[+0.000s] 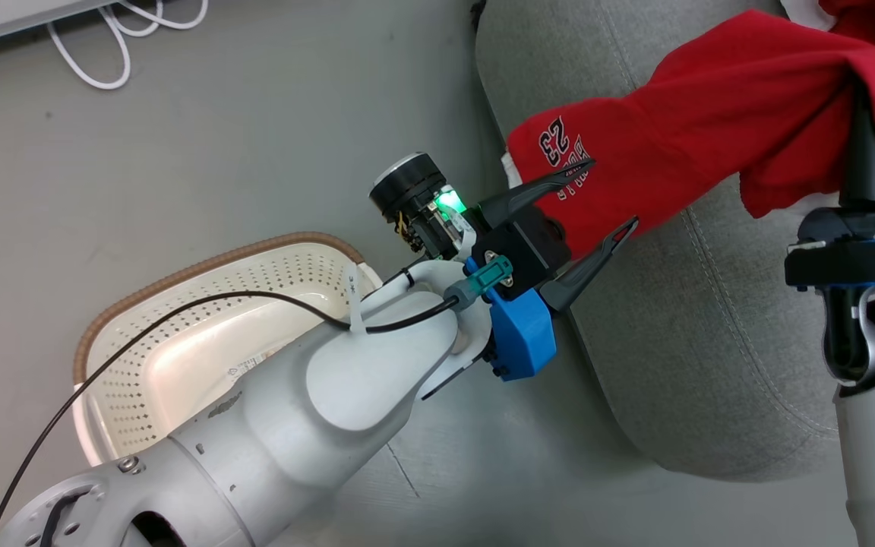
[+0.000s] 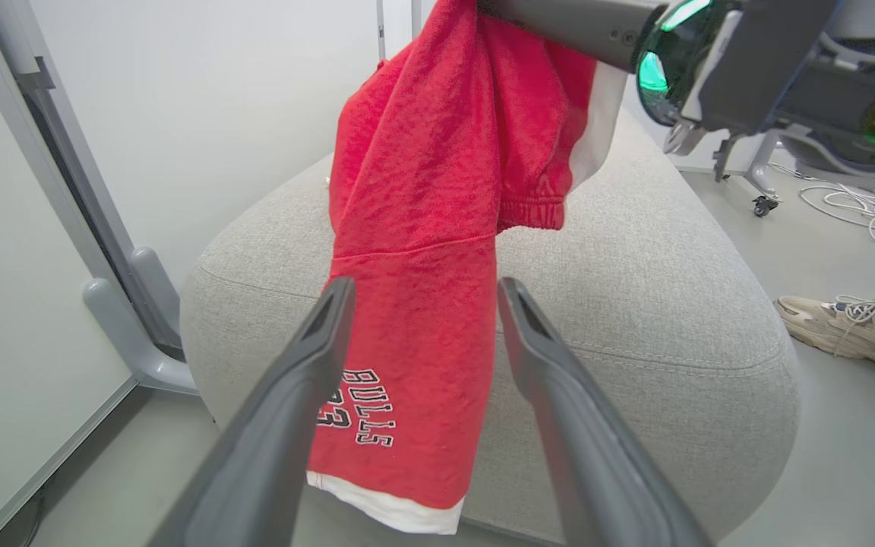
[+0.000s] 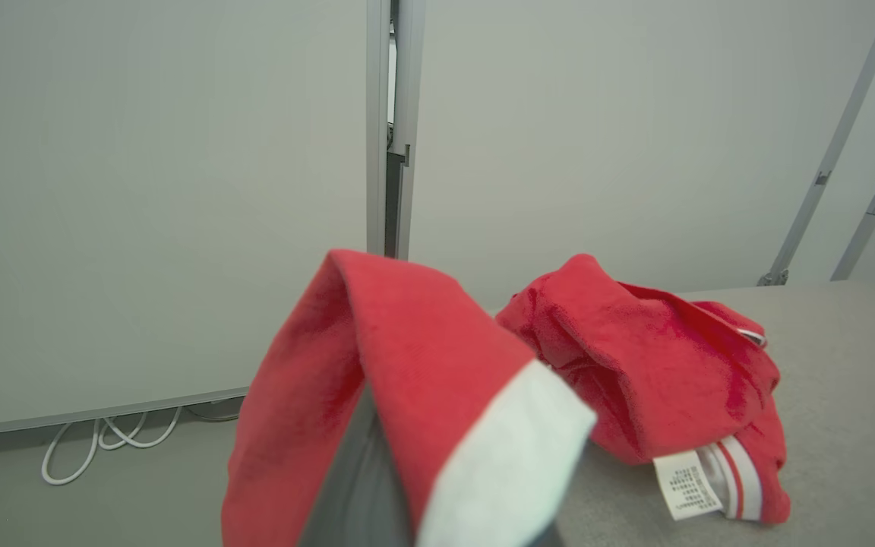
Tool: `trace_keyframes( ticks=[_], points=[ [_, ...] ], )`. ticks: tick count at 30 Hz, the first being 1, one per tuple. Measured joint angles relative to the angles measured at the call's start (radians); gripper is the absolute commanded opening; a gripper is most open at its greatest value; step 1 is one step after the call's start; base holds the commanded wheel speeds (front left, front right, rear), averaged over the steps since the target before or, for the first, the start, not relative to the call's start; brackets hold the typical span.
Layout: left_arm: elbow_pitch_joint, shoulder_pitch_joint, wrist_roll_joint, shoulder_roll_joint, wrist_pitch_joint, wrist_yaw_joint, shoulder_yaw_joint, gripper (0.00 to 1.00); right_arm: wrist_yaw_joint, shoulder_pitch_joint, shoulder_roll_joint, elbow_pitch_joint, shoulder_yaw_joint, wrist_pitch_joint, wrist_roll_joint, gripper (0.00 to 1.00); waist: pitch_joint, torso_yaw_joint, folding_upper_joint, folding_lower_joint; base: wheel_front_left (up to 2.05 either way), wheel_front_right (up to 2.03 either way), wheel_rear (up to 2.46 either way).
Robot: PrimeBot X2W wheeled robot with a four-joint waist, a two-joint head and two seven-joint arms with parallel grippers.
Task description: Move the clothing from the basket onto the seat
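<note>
The basket (image 1: 217, 262) stands on the floor (image 1: 217, 137) at the lower left of the head view, just beside the seat (image 1: 711, 342). As far as its perforated walls and pale bottom show, they are bare cream plastic. The left forearm hides its near right part, and a black cable (image 1: 179, 311) crosses above it. Both red garments are at the seat. The 23 garment (image 1: 711, 106) hangs from the right hand (image 1: 863, 137), which is raised over the seat's far right. The cloth is draped over this hand's fingers and hides their tips, but it grips the garment by its bunched upper part. From there the cloth stretches down and left to the seat's left edge, "23" and the white hem lowest. In the left wrist view the 23 garment (image 2: 422, 228) droops down the seat's (image 2: 635, 289) side, its white hem below the cushion's seam; I cannot tell whether it touches the fabric. The left hand (image 1: 614, 191) is open, fingers spread and holding nothing, pointing at the garment's lower end. In its own view the left hand (image 2: 426, 285) frames the hanging cloth, which lies beyond the tips. The right wrist view shows the right hand (image 3: 365, 471) under the red cloth and white trim of the 23 garment (image 3: 407, 357). Just beyond, the tagged garment (image 3: 635, 357) lies crumpled on the seat (image 3: 848, 365), its white tag turned toward the camera. A shoe (image 2: 848, 334) stands on the floor beside the seat.
</note>
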Motion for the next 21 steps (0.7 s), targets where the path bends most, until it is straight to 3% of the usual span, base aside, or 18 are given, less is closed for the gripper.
trace_keyframes(
  ticks=[15,21],
  points=[
    [-0.001,-0.014,-0.011,0.0,-0.002,0.007,-0.03,1.0,0.0,0.041,0.024,-0.012,-0.059,0.0,-0.008,0.0,0.036,-0.024,0.0,-0.0001,0.0,0.0,0.0],
    [-0.002,-0.022,-0.019,0.001,-0.007,0.017,-0.03,1.0,0.0,-0.005,-0.002,-0.03,-0.069,0.0,-0.011,0.0,0.042,-0.006,0.0,-0.0001,0.0,0.0,0.0]
  ],
)
